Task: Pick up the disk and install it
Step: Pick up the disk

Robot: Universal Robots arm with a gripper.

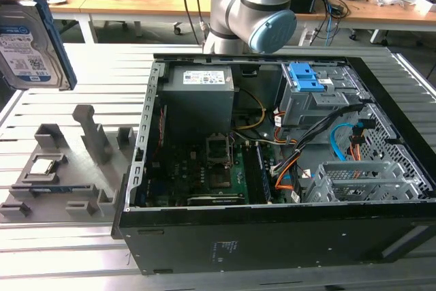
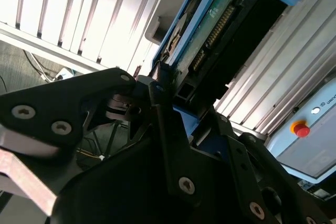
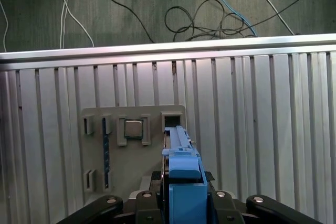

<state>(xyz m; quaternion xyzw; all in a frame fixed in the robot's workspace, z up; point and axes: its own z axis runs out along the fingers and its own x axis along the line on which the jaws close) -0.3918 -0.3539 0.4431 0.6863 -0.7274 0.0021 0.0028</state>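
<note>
Between the black fingers (image 2: pixel 160 114) of the gripper (image 2: pixel 170 87), in the second wrist view, sits one end of the disk (image 2: pixel 210 38), a flat rectangular silver-grey hard drive in a bright blue plastic carrier frame; the jaws are clenched on it, gripping close to its edge beside the connector row; in the exterior view the disk (image 1: pixel 30 39) hangs in the air with its white-and-blue label showing, at that view's far left, above the slatted aluminium table (image 1: pixel 102 73) and well apart from the open black computer case (image 1: pixel 272 230); beneath it in the first wrist view lies the grey moulded fixture plate (image 3: pixel 131 163) with the small square silver processor chip (image 3: pixel 132 128) seated in its pocket. The hold looks narrow, so I judge the long drive could pivot or slip in the jaws on a quick swing; a tilted drive would likely jam at the mouth of the grey metal drive cage (image 1: pixel 300 103) with its blue plastic latches; the loose orange and black cables (image 1: pixel 289 165) near that cage could snag the carrier frame; a low path could clip the case wall.
</note>
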